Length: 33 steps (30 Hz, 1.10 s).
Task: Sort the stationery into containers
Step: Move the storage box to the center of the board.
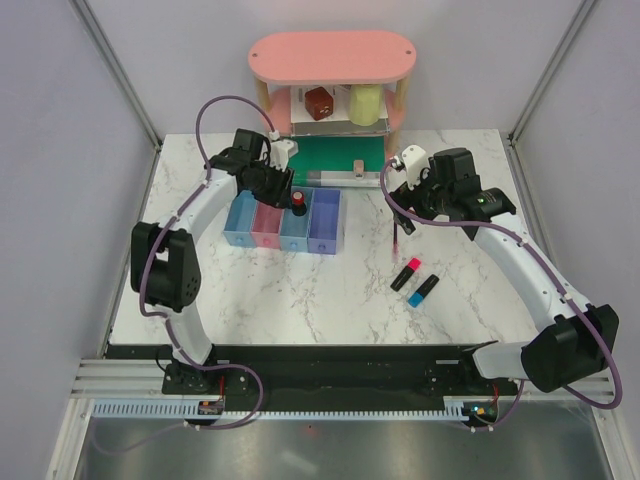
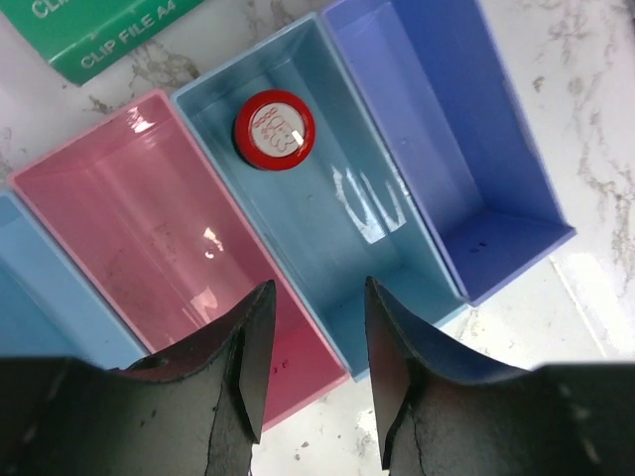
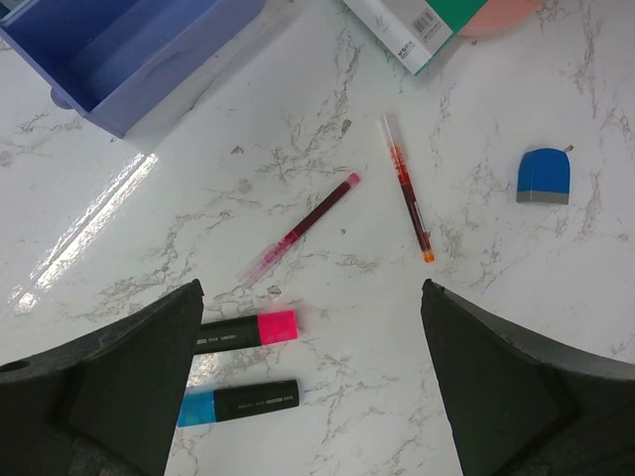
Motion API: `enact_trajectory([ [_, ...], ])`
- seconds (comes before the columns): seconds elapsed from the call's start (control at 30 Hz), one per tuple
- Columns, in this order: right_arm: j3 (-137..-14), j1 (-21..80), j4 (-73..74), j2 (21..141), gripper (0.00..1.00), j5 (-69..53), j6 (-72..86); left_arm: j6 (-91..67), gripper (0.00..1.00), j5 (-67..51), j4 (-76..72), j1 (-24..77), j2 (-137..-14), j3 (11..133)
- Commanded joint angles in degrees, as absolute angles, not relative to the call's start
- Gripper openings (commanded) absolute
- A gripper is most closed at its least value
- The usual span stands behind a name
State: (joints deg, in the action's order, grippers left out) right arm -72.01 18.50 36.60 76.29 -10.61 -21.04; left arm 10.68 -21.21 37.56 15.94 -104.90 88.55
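**Left tool over the bins, right tool spread above the loose stationery**

The left tool hangs above the row of four joined containers, which stand left of the middle of the worktop, toward its far edge. Its jaws are partly open and hold nothing. In the wrist view, the gap between them sits over the wall shared by the pink bin and the blue bin, toward one end of that wall. The small red-black round piece stands inside the blue bin at its opposite end. That is ahead of the fingertips and well clear of them. The purple-blue bin lies on the far side of the blue one, and the green book lies past the bins.

The right tool hovers over the right half of the worktop, its jaws wide and empty. The pink-ended highlighter and the blue-ended highlighter lie side by side on the marble between its fingers. Both are close to one finger, and that finger hides the black end of the pink-ended one. Ahead of the tips lie a thin red pen and a second thin pen, apart from each other. The small blue piece lies farther out, to the side of the second pen.
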Motion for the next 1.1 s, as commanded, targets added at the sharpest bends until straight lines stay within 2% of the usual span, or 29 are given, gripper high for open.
enact_trajectory([
  [0.0,-72.42,18.37,35.07,74.44,0.98,-11.07,-20.74,12.92,0.48,-17.32,35.95,16.0,-105.82,87.45],
  [0.43,-71.89,18.37,35.07,74.09,0.98,-11.08,-20.74,15.2,0.47,-12.31,32.87,14.94,-105.29,81.83],
  [1.07,-71.37,18.37,35.07,73.74,0.98,-10.99,-20.83,16.0,0.47,-11.25,30.85,14.68,-108.1,77.26],
])
